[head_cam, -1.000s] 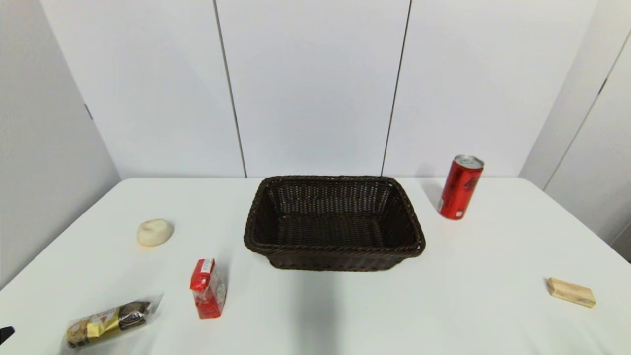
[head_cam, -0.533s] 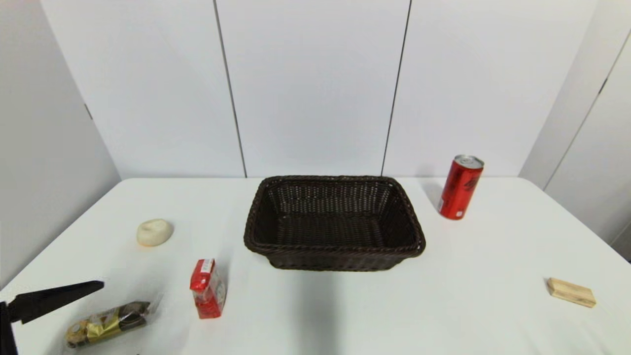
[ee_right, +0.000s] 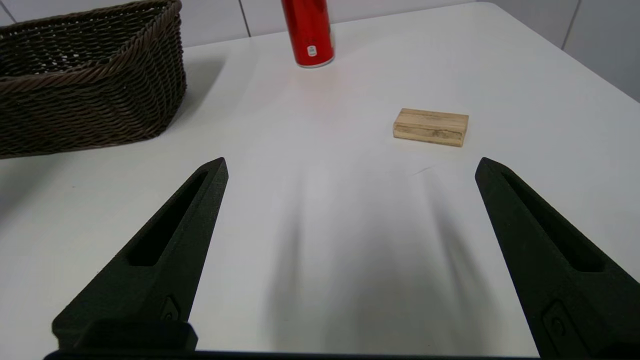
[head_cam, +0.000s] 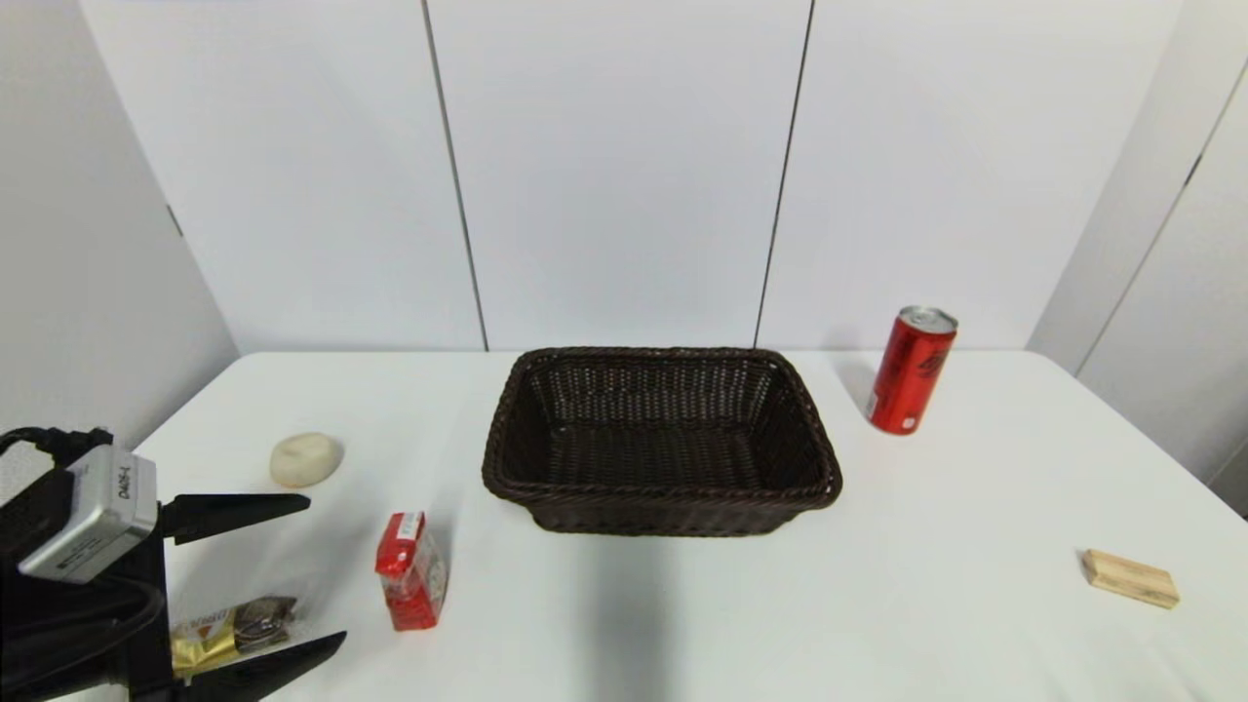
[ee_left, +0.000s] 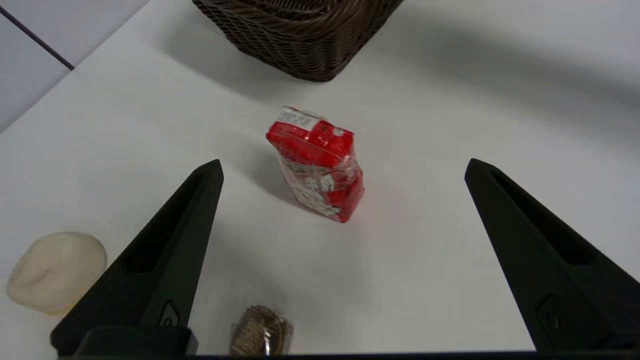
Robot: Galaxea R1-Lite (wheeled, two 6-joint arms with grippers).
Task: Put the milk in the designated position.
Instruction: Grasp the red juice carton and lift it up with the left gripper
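Observation:
The milk [head_cam: 412, 571], a small red carton with a white label on top and clear wrap, stands upright on the white table left of the basket; the left wrist view shows the milk [ee_left: 319, 163] ahead, between the two fingers' lines. My left gripper [head_cam: 317, 571] is open, just left of the carton and apart from it, its left gripper [ee_left: 343, 165] tips wide. The right gripper [ee_right: 351, 165] is open over bare table near the front right and is out of the head view. The designated position has no mark that I can pick out.
A dark wicker basket [head_cam: 659, 499] sits mid-table. A tall red can [head_cam: 910, 370] stands back right, a wooden block [head_cam: 1129, 578] front right. A cream lump [head_cam: 306, 459] lies left, and a gold-and-brown chocolate pack [head_cam: 232, 627] lies under my left gripper.
My left arm has come into view from the lower left and advanced right toward the milk, now over the chocolate pack. The milk and the other objects have not moved.

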